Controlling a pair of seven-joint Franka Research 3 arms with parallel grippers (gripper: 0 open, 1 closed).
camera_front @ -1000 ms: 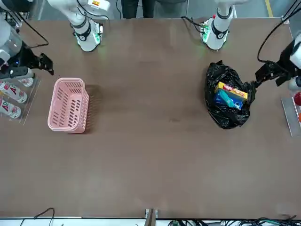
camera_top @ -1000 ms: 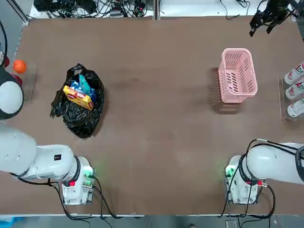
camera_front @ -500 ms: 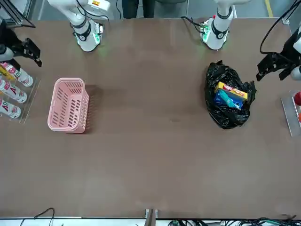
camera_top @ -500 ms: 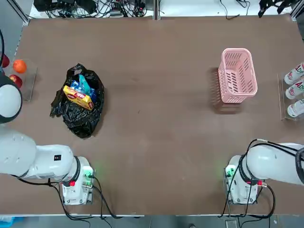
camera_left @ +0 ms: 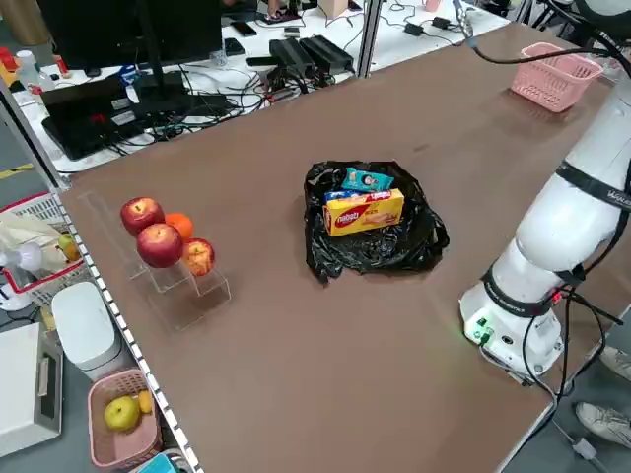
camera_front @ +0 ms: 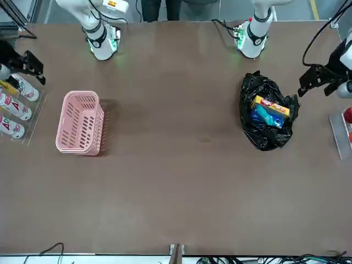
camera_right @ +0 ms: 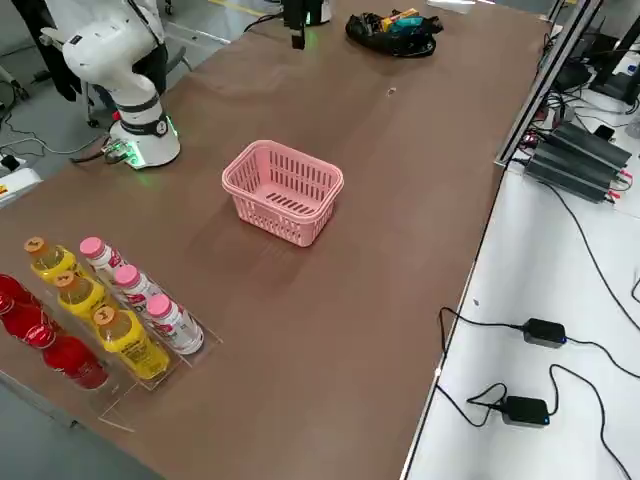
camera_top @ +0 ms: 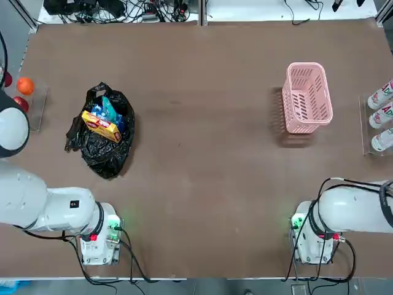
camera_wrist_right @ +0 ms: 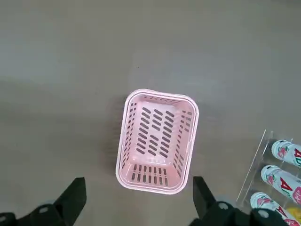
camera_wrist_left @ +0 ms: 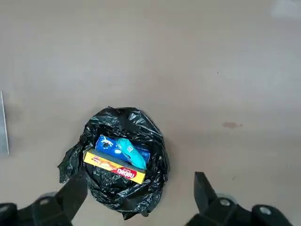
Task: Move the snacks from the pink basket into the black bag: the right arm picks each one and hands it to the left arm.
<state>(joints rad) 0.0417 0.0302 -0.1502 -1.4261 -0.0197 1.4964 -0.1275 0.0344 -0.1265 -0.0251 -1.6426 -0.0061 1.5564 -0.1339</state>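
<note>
Comparing with a second ago, I see the right pincer (camera_front: 22, 60) has risen from the pink basket (camera_top: 306, 97), spread and empty; the left pincer (camera_front: 322, 80) hangs spread beside the black bag (camera_top: 104, 132), with wide bare table (camera_top: 202, 123) between.

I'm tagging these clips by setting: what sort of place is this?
Most likely a robotics lab or test workspace: two robot arms mounted at one brown table, power cables and electronics on benches behind it, and drink bottles lined up in a clear rack.

A robotics lab: monitors (camera_left: 128, 34), cable tangles (camera_top: 132, 9), power supplies (camera_right: 575, 165) ringing the table (camera_top: 202, 184)
</note>
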